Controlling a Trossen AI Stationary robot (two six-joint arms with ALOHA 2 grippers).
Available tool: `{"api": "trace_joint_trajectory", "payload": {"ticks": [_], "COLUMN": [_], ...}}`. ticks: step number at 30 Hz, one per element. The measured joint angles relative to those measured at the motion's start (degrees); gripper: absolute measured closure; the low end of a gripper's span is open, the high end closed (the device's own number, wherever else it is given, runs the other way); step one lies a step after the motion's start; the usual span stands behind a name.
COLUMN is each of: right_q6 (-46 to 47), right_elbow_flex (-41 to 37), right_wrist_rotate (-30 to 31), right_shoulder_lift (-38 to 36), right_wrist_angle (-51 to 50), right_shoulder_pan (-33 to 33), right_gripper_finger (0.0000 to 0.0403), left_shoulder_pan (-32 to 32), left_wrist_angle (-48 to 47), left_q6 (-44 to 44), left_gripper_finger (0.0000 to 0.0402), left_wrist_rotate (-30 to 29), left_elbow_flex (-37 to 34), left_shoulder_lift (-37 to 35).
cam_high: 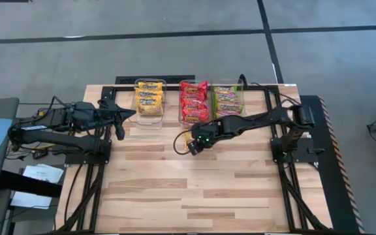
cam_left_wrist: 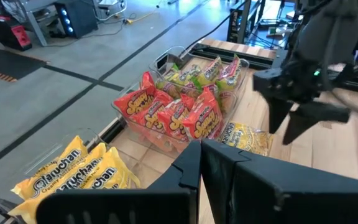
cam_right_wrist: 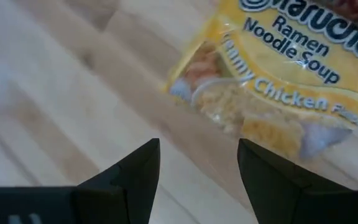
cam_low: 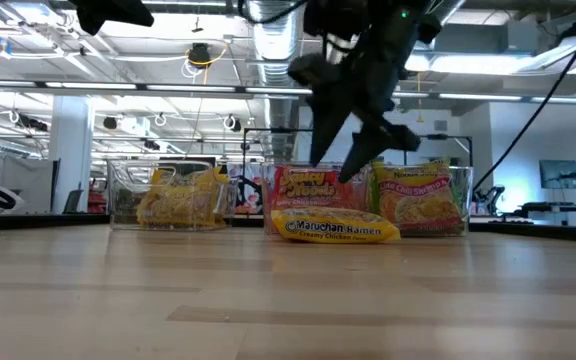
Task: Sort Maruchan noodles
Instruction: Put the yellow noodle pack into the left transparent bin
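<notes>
One yellow Maruchan packet (cam_high: 188,135) (cam_low: 336,226) (cam_right_wrist: 278,81) lies flat on the wooden table, just in front of the middle bin. My right gripper (cam_high: 198,142) (cam_low: 333,165) (cam_right_wrist: 197,168) hangs open above it, fingers pointing down and clear of the wrapper. The other packets stand sorted in three clear bins along the far side: yellow (cam_high: 150,101), red (cam_high: 194,101) and green (cam_high: 228,101). My left gripper (cam_high: 126,117) (cam_left_wrist: 201,155) waits shut in the air, beside the yellow bin on its left.
The three bins (cam_low: 173,195) (cam_low: 308,187) (cam_low: 423,197) stand close side by side on the far part of the table. A black frame (cam_high: 305,156) borders the table. Bare wood (cam_high: 194,189) spreads across the near half.
</notes>
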Motion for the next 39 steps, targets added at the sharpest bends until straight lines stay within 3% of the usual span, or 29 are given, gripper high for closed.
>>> {"api": "trace_joint_trajectory", "payload": {"ticks": [10,23,39], "right_q6": [14.7,17.0,15.9], "right_elbow_flex": [0.2,0.2,0.2], "right_wrist_rotate": [5.5,12.5,12.6], "right_shoulder_lift": [2.8,5.7,7.5], "right_wrist_angle": [-1.9,-2.1,-4.1], "right_shoulder_pan": [0.4,-0.9,-2.9], "right_gripper_finger": [0.0164,0.0164,0.0164], "left_shoulder_pan": [0.0,0.0,0.0], "left_wrist_angle": [-0.1,-0.1,0.0], "left_q6": [0.0,0.0,-0.1], "left_gripper_finger": [0.0401,0.0401,0.0401], "left_wrist_rotate": [0.0,0.0,0.0], "left_elbow_flex": [0.0,0.0,0.0], "left_shoulder_lift": [0.0,0.0,0.0]}}
